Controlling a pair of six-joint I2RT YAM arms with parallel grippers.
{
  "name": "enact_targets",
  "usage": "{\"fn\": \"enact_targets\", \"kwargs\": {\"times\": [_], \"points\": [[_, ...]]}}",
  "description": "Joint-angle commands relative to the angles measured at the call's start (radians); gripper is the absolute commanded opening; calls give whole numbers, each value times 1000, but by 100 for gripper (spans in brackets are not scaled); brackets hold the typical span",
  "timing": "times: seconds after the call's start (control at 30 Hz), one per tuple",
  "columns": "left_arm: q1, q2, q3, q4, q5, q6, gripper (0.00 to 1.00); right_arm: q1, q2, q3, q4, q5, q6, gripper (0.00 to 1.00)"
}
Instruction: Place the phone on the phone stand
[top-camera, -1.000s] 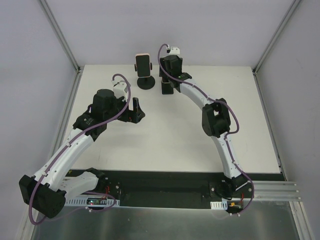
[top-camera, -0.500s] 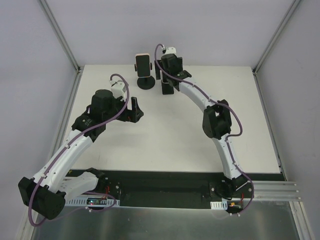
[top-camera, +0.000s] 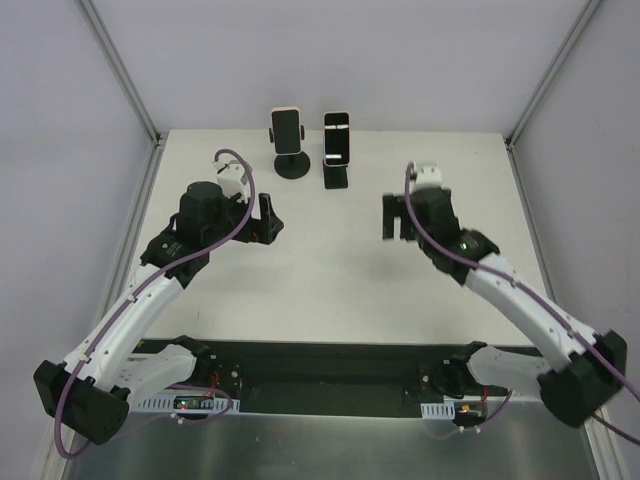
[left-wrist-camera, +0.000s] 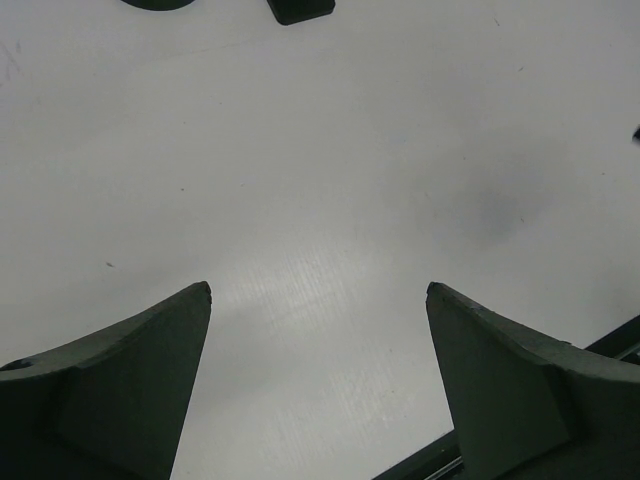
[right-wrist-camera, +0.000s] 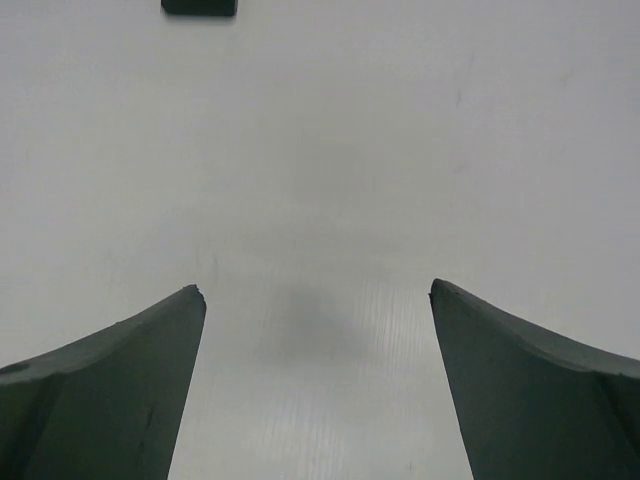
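Walls (top-camera: 420, 50): plain pale grey on three sides from my overhead view, with a metal post (top-camera: 118, 65) slanting down to each far corner of the table.
Table (top-camera: 330, 290): flat white top; a black strip (top-camera: 330, 362) runs along the near edge where the bases are bolted.
Left arm (top-camera: 150, 290): rises from the near-left corner and leans in towards the middle, wrist turned to the right.
Right arm (top-camera: 515, 300): stretches from the near-right corner up and leftward, well above the table; its wrist end looks blurred.
Left gripper (left-wrist-camera: 318, 290): fingers spread wide, nothing between them, only bare table below.
Right gripper (right-wrist-camera: 315, 290): likewise released, fingers well apart over bare table.
Phone stand (top-camera: 337, 178): at the far edge, well apart from both grippers.
Round stand (top-camera: 292, 166): just left of it, carrying a pink-edged phone (top-camera: 287, 127).
Phone (top-camera: 337, 138): seated upright on the phone stand, screen facing me, neither gripper touching it.
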Motion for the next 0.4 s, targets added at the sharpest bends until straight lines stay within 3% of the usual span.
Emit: {"fn": "enact_targets", "kwargs": {"times": [0.0,0.17,0.27,0.37], "points": [[12,10,-15,46,15,21,87,62,-382,-451,-11,-149,132,96],[12,-36,-61,114,72,44,87,67,-914,-610,-84,-284,215,96],[12,-72,-87,161,110,50,87,67,-1094,-601,-83,-291,200,96],[12,-128,-81,204,184,53,87,67,-1164,-508,-101,-254,176,96]]}}
